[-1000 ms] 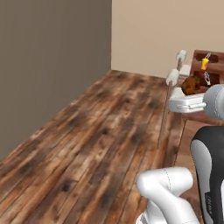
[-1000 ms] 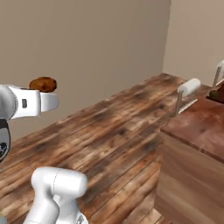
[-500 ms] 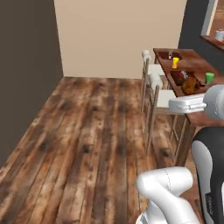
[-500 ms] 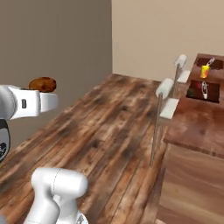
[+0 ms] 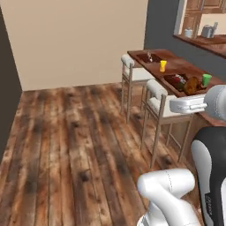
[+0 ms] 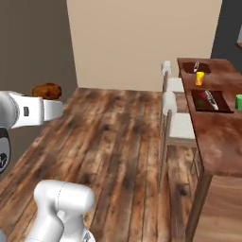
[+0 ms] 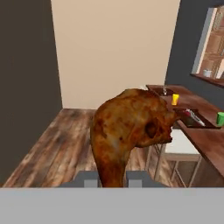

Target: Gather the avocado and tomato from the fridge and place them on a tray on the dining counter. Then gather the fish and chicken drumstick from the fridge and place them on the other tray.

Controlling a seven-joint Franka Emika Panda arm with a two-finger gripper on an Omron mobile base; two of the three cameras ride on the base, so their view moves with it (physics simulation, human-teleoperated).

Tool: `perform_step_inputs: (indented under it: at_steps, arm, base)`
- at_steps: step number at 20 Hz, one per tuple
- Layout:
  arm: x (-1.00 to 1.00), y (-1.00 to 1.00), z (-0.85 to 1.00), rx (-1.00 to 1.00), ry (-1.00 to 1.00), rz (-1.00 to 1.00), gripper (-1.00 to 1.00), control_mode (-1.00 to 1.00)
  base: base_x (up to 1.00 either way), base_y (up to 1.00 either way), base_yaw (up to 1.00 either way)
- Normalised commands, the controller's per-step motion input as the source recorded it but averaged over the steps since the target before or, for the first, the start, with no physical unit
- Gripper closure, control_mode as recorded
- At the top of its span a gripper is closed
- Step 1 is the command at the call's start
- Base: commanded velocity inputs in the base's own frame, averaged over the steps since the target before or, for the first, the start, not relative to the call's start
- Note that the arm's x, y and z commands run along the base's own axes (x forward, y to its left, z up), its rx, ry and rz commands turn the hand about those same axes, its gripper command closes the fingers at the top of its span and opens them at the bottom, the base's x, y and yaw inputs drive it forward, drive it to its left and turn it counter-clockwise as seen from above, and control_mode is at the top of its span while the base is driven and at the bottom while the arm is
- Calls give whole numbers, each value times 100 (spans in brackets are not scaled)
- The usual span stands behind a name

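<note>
Along the right wall runs the dining counter (image 6: 215,137), with white-cushioned stools (image 5: 160,106) beside it and two dark trays (image 6: 211,100) on top. Well short of it, the gripper (image 7: 113,180) (jaws narrow) clamps a browned chicken drumstick (image 7: 129,129) aloft.

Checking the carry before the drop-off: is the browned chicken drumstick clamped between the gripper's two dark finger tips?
Yes, in the hand view the browned chicken drumstick rises from between the two tips of the gripper, closed on its narrow end.
</note>
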Motion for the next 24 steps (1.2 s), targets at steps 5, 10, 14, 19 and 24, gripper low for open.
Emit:
perform_step_inputs:
  at_steps: [5, 10, 14, 19, 24]
  arm:
    - [0, 0, 0, 0, 0, 0, 100, 100]
    - [0, 0, 0, 0, 0, 0, 100, 100]
    - [0, 0, 0, 0, 0, 0, 100, 100]
    - [0, 0, 0, 0, 0, 0, 100, 100]
    - [0, 0, 0, 0, 0, 0, 100, 100]
  base:
    - [66, 100, -49]
    - [100, 100, -45]
    - [100, 100, -37]
    - [100, 90, -31]
    - [100, 2, -7]
